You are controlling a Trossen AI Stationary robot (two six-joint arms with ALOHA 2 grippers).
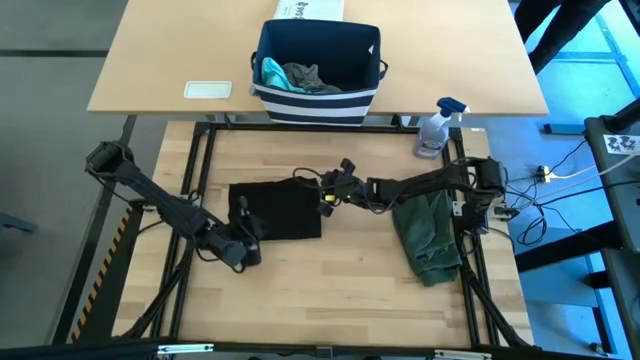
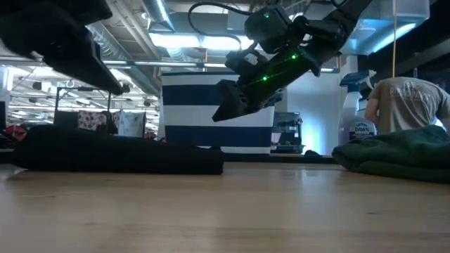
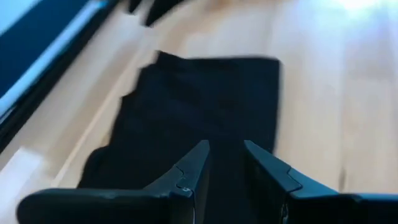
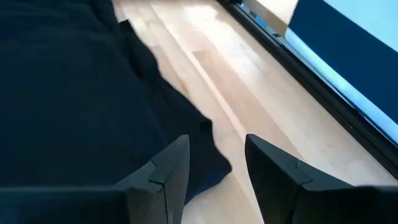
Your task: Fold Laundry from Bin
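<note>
- Lying nearest on the tabletop [image 1: 360,290]: black T-shirt [image 1: 276,210], already folded to a flat rectangle, mid-surface between both arms.
- Resting well apart on the right: olive-green piece [image 1: 428,233], bundled thick, judging by its lumpy outline only roughly folded.
- Waiting in the bin [image 1: 318,62] at the far edge: teal piece [image 1: 270,72] and grey T-shirt [image 1: 308,76], crumpled together, not yet taken out.
- Judging progress at roughly half: two garments out and laid down, two remaining inside; black fold probably needing one last tidy or a move aside.
- Hovering at the black shirt's near-left corner: left gripper [image 1: 243,243], arm reaching in low from the left rail, wrist angled down toward the cloth.
- Standing a little apart with nothing between them: left jaws, cloth lying beneath rather than pinched, as the left wrist view shows [image 3: 225,163].
- Hanging clear above the shirt's right edge: right gripper [image 1: 330,196], arm stretched across from the right, forearm sloping down in the low view [image 2: 226,107].
- Gaping moderately and gripping nothing: right jaws, straddling the shirt's edge and bare wood [image 4: 216,160].
- Standing unused beside the bin: spray bottle [image 1: 436,127].
</note>
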